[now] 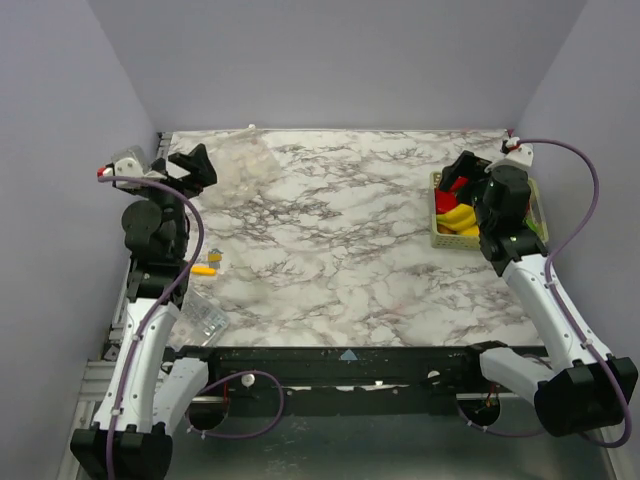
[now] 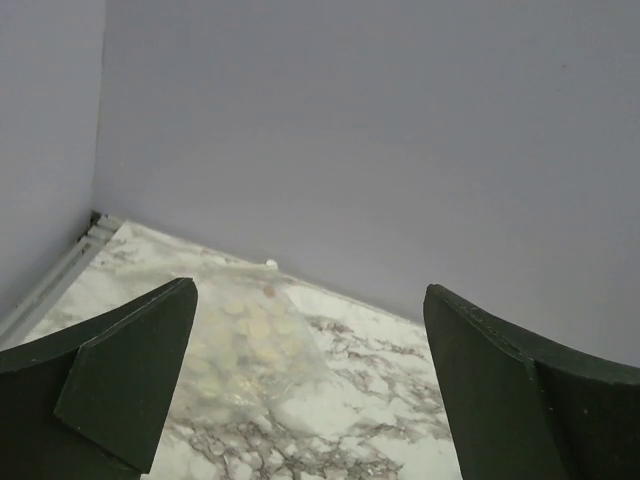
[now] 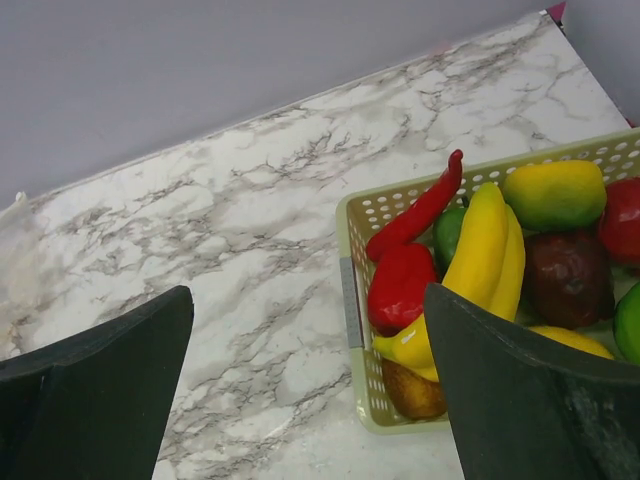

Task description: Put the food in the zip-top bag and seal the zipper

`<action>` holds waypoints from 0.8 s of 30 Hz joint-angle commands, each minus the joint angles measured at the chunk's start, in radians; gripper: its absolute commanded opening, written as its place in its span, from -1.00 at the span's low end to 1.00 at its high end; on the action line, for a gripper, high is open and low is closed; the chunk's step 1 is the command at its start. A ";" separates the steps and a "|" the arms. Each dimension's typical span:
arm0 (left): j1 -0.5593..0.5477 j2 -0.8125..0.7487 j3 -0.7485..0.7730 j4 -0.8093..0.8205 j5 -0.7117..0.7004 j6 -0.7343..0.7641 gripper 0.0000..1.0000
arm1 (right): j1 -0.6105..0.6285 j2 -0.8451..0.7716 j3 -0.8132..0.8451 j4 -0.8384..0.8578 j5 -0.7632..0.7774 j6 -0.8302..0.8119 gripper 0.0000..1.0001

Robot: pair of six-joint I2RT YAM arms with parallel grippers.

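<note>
Fruit and vegetables lie in a pale green basket [image 1: 437, 240] at the right: a red pepper [image 3: 400, 285], a red chili [image 3: 422, 208], yellow bananas [image 3: 482, 255], a yellow-green mango [image 3: 555, 193], a dark red fruit [image 3: 565, 275] and others. My right gripper [image 1: 468, 172] [image 3: 310, 390] hovers open over the basket's left edge, holding nothing. The zip-top bag [image 1: 240, 160] [image 2: 245, 340] lies flat at the back left near the wall. Just left of it, my left gripper [image 1: 197, 165] [image 2: 310, 385] is open and empty. The zipper cannot be made out.
A small yellow-orange item [image 1: 205, 268] and a crinkly clear packet [image 1: 200, 318] lie at the table's left edge beside the left arm. Grey walls close in the back and both sides. The marble tabletop [image 1: 350, 250] stretches between bag and basket.
</note>
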 commanded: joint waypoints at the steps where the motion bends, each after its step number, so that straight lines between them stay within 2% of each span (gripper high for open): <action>1: 0.013 0.157 0.105 -0.314 -0.110 -0.160 0.97 | -0.002 0.011 0.054 -0.109 -0.013 0.049 1.00; 3: 0.036 0.220 0.157 -0.416 -0.130 -0.262 0.97 | -0.002 0.009 0.071 -0.133 -0.077 0.069 1.00; 6: 0.094 0.301 0.176 -0.434 -0.048 -0.417 0.97 | -0.003 -0.013 0.062 -0.133 -0.164 0.113 1.00; 12: 0.163 0.470 0.247 -0.553 0.102 -0.695 0.97 | -0.002 0.020 0.137 -0.292 -0.146 0.214 1.00; 16: 0.223 0.560 0.211 -0.520 0.272 -0.853 0.92 | -0.002 -0.011 0.134 -0.339 -0.164 0.250 1.00; 18: 0.229 0.598 0.216 -0.512 0.291 -0.884 0.96 | -0.002 -0.019 0.130 -0.352 -0.200 0.232 1.00; 24: 0.226 0.707 0.258 -0.572 0.290 -0.989 0.97 | -0.002 -0.023 0.136 -0.414 -0.138 0.228 1.00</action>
